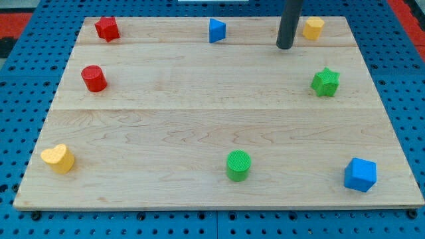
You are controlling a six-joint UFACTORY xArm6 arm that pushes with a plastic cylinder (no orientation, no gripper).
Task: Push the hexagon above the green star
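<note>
A yellow hexagon [313,28] sits near the board's top right edge. A green star [325,81] lies below it, toward the view's right. My tip [285,46] rests on the board just left of and slightly below the yellow hexagon, a small gap away, and up-left of the green star.
A blue triangle [216,30] is at top centre, a red star [107,28] at top left, a red cylinder [93,78] below it. A yellow heart [58,159] is at bottom left, a green cylinder [238,165] at bottom centre, a blue cube [360,174] at bottom right.
</note>
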